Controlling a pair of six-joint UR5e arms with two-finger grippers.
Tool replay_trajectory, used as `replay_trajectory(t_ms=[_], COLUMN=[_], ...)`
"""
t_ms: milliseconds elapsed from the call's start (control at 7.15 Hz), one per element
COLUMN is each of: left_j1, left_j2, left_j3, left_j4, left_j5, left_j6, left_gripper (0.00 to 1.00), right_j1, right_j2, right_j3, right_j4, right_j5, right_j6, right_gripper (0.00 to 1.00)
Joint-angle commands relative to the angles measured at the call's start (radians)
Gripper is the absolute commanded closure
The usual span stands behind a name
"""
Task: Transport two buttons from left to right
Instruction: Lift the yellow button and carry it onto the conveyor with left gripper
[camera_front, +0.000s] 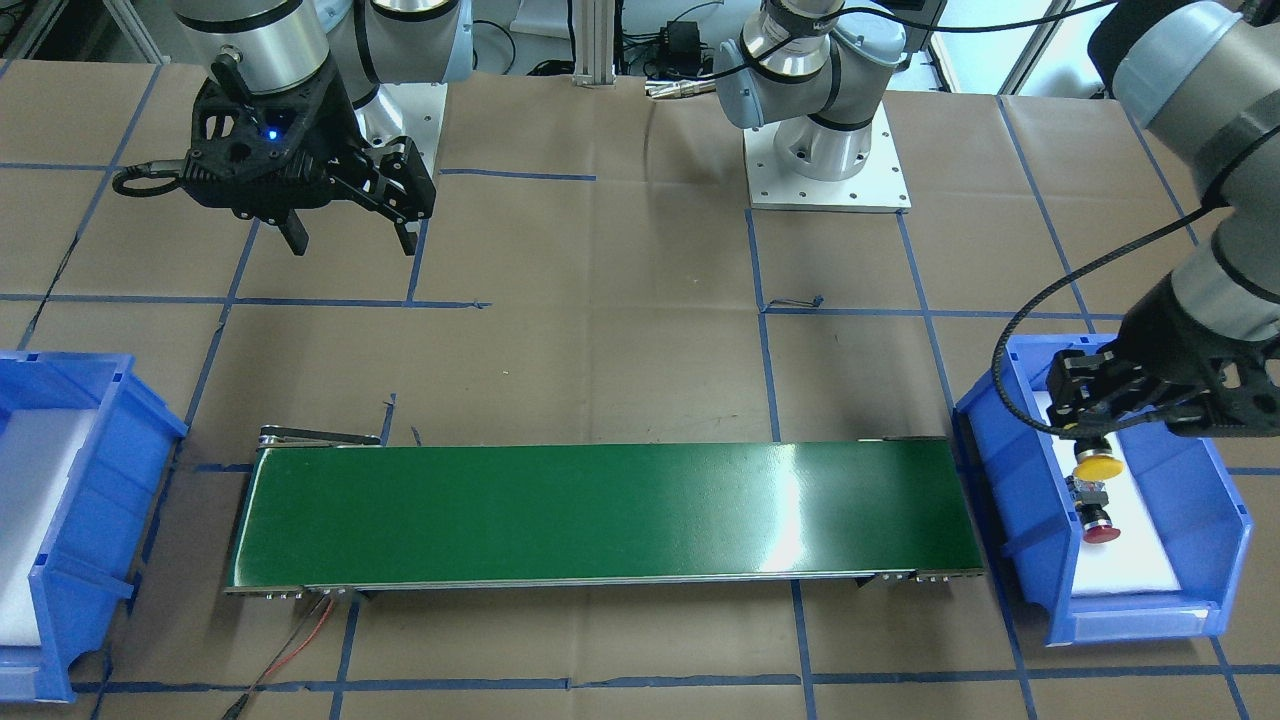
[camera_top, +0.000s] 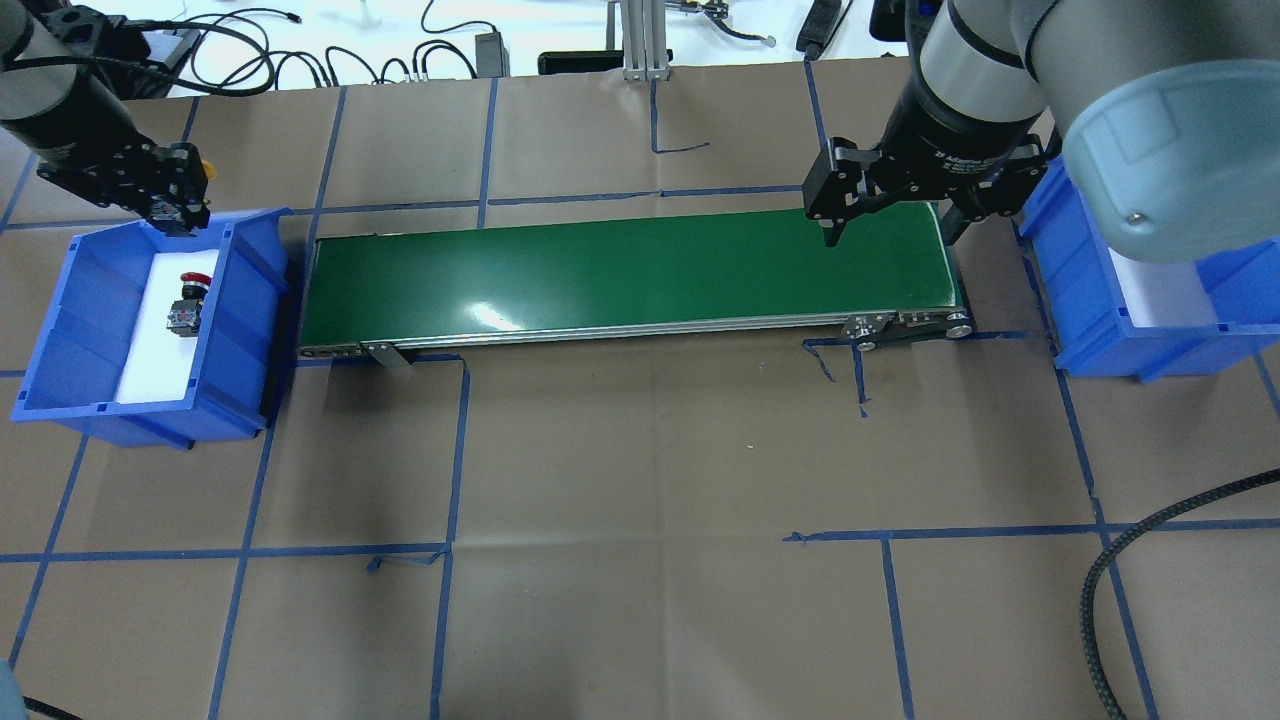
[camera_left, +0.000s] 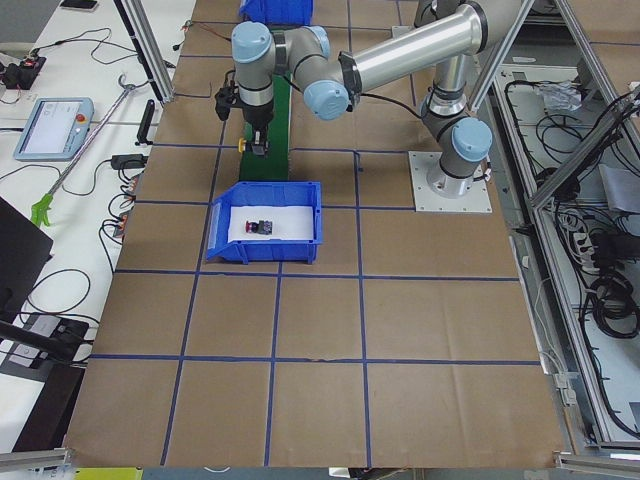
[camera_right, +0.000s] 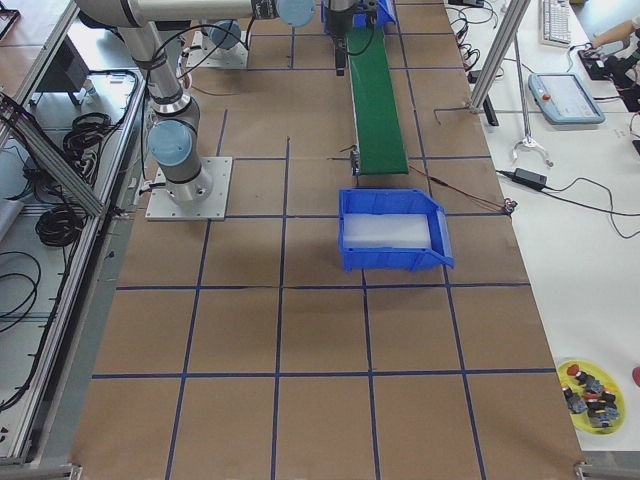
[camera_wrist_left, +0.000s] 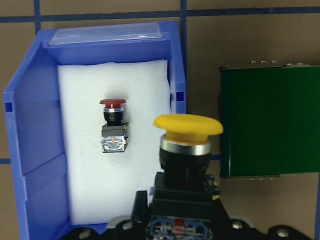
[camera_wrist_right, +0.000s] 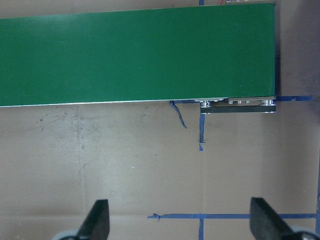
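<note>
My left gripper (camera_top: 172, 203) is shut on the black body of the yellow-capped button (camera_wrist_left: 187, 128) and holds it lifted over the left blue bin (camera_top: 248, 300), near the bin's conveyor side. The red-capped button (camera_wrist_left: 113, 125) lies on its side on the white foam in that bin, also seen as the red-capped button (camera_front: 1098, 520) in the front-facing view. My right gripper (camera_top: 886, 222) hangs open with nothing between its fingers, above the table beside the right end of the green conveyor belt (camera_top: 620, 270). Its fingertips (camera_wrist_right: 100, 220) frame bare paper-covered table.
The right blue bin (camera_top: 1100, 335), foam-lined and holding no buttons, stands past the conveyor's right end. Red and black wires (camera_front: 300, 640) trail from one end of the conveyor. A yellow dish of spare parts (camera_right: 590, 392) sits on the side bench.
</note>
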Motion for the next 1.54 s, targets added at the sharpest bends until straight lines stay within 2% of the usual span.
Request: replay_trajectory(t_ms=[0,280,559,699,1118,1258,1398], left_j1=[-0.115,-0.187,-0.201,-0.199,-0.193,-0.193,-0.193], left_j2=[-0.060,-0.104,-0.150,-0.155,-0.149,-0.143,-0.143], left_j3=[-0.003,-0.056,-0.152,-0.191,-0.234,-0.239,-0.239], left_j4=[0.024,0.099,0.287,0.336,0.360,0.360,0.362], left_j5=[0.003,0.003,0.004,0.004,0.006,0.006,0.004], left_j6=[-0.158,-0.243,-0.258,-0.255,-0.278,-0.306,-0.309], left_gripper=[0.94,0.94,0.94,0.94,0.92,0.79,0.26], right_j1=[0.000,0.000,0.000,0.000,0.000,0.000,0.000], right_j2=[0.000,0.000,0.000,0.000,0.002,0.002,0.002], right_j3=[0.000,0.000,0.000,0.002,0.002,0.002,0.002], right_j4=[0.000,0.000,0.003,0.005,0.006,0.006,0.006], right_j5=[-0.001,-0.001,-0.001,-0.001,-0.003,-0.003,0.000], right_j6=[0.000,0.000,0.000,0.000,0.000,0.000,0.001], right_gripper=[0.00,0.00,0.00,0.00,0.00,0.00,0.00])
